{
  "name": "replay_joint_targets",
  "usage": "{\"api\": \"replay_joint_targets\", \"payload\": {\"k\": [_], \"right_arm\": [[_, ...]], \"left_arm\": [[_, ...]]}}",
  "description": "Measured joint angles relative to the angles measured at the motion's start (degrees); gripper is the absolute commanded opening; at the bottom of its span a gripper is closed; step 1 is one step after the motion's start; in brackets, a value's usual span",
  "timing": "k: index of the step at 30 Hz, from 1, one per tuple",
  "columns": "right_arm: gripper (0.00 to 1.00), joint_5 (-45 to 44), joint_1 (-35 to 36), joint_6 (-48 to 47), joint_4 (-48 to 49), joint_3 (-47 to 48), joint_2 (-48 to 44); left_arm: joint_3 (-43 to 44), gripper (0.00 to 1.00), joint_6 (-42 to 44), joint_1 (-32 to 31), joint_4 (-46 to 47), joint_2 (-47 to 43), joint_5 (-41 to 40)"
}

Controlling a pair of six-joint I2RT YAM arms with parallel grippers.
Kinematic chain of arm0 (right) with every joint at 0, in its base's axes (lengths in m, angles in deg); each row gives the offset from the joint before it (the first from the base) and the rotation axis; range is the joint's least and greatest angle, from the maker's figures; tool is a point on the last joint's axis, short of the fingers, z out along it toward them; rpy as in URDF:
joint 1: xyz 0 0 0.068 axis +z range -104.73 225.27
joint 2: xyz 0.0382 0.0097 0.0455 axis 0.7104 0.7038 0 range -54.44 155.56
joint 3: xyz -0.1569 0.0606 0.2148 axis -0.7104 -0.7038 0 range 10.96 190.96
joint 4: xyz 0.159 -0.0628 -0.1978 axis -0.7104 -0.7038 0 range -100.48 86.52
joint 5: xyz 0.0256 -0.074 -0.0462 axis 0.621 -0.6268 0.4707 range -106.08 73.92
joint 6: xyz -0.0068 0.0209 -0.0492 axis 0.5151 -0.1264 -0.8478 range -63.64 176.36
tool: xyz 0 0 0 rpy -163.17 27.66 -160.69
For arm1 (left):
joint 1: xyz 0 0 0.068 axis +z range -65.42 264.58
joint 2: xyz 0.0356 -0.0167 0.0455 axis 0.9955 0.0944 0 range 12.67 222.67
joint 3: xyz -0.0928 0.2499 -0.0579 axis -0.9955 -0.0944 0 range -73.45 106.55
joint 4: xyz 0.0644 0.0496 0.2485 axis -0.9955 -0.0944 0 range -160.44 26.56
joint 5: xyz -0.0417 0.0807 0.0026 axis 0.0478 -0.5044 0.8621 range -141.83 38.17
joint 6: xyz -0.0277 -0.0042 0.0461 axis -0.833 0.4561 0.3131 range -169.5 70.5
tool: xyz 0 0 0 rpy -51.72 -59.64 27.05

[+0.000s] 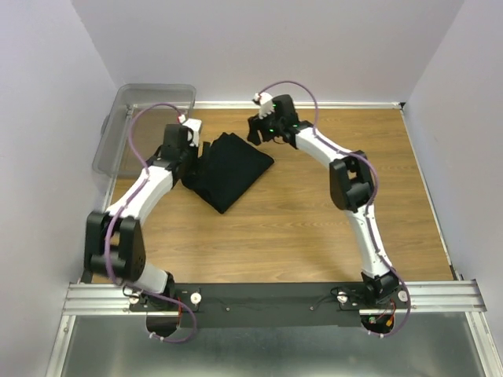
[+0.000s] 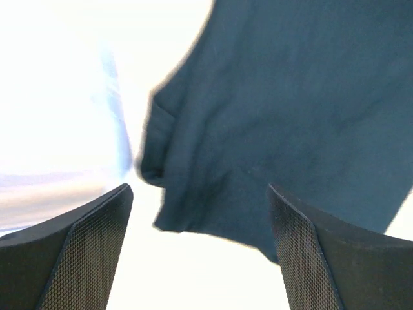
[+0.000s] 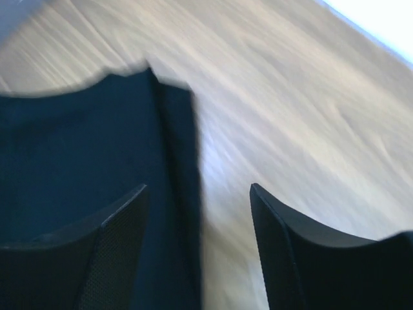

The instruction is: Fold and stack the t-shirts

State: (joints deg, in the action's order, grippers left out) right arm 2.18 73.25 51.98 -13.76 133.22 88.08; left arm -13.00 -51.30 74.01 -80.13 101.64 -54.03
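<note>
A black t-shirt of soft cloth [image 1: 230, 169] lies folded into a compact, roughly diamond-shaped bundle on the brown wooden counter [image 1: 314, 228], left of centre in the upper half of the top view. One bundle shows; how many shirts it holds cannot be told. The left fingers [image 2: 90, 252] stand spread at its left edge. The right fingers [image 3: 310, 258] stand spread by its upper corner. Neither pair pinches anything. One clear plastic bin [image 1: 118, 141] sits at the upper left.

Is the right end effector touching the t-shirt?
Cannot tell. Right wrist view is blurred: the open right end effector sits over the t-shirt edge, showing neither contact nor gap.
</note>
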Motion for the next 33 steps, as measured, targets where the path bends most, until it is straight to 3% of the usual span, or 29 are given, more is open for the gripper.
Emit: {"api": "replay_joint_targets", "payload": {"k": [6, 11, 15, 20, 26, 28, 29, 33], "right_arm": [[0.75, 4.8, -7.5, 3.7, 0.2, -17.7, -9.9], [0.76, 9.4, -8.7, 9.5, 0.2, -23.2, -10.8], [0.75, 14.7, -7.6, 15.7, 0.4, -22.6, -9.3], [0.61, 20.9, -7.4, 23.6, 1.9, -20.0, -6.2], [0.57, 24.5, -8.5, 27.3, 2.8, -22.7, -6.5], [0.37, 24.6, -9.2, 27.5, 2.9, -25.1, -7.9], [0.20, 24.7, -9.7, 27.8, 2.8, -25.9, -8.4], [0.01, 25.9, -11.4, 28.2, 2.6, -28.8, -8.6]], "left_arm": [[-2.7, 0.98, 0.2, 0.7, 3.5, -21.4, 0.0], [-9.4, 0.98, -0.4, 0.8, 7.7, -39.0, 1.8], [-12.7, 0.98, -1.9, 0.8, 8.0, -42.1, 4.3], [-16.3, 0.99, -4.7, 0.8, 7.1, -42.9, 8.0], [-16.9, 0.98, -7.6, 0.8, 7.4, -46.2, 12.0], [-17.1, 0.98, -8.5, 0.8, 7.7, -46.8, 13.2], [-17.4, 0.98, -9.0, 0.8, 8.0, -47.1, 13.9], [-19.1, 0.99, -10.7, 0.8, 8.9, -48.1, 16.0]]}}
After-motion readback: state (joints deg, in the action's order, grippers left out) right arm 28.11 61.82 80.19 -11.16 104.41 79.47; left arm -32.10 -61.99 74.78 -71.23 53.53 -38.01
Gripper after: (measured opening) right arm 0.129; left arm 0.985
